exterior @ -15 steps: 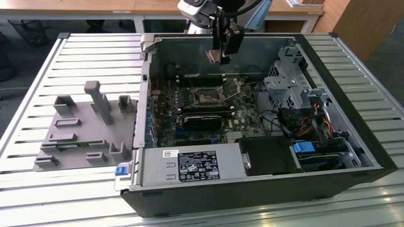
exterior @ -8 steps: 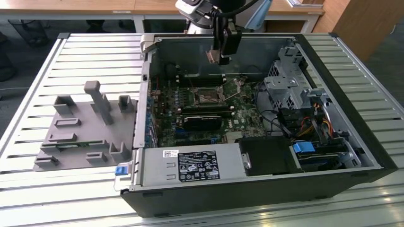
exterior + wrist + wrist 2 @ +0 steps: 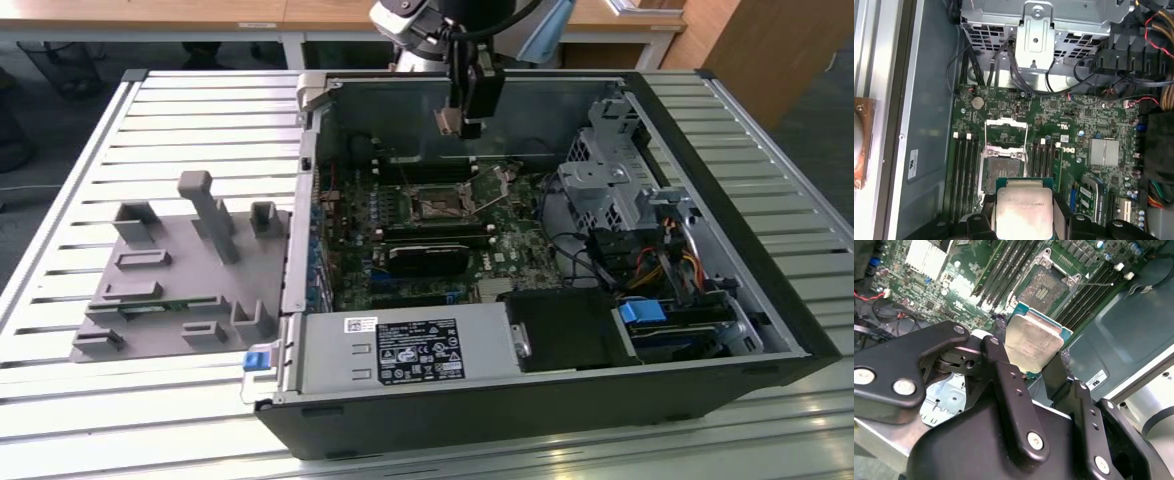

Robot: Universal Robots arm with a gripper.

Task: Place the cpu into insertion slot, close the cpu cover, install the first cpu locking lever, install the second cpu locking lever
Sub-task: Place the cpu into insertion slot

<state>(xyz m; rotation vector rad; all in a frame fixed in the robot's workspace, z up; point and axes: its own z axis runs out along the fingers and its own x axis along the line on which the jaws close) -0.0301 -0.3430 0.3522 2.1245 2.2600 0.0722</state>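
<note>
First wrist view: tool (image 3: 1024,219) clamps faintly lettered cpu (image 3: 1023,206).

Support = slatted metal table (image 3: 160,100), pale slats w/ dark gaps btwn them, slats visible on all sides of the case. Open black PC case (image 3: 534,425) sits flat on the slats, side panel off, taking up most of the surface. Grey plastic fixture tray (image 3: 147,290) w/ several upright posts and blocks lies flat on the slats right beside the case, on the exterior view's left of it; its near edge is up against the case wall, can't tell if actually touching.
</note>
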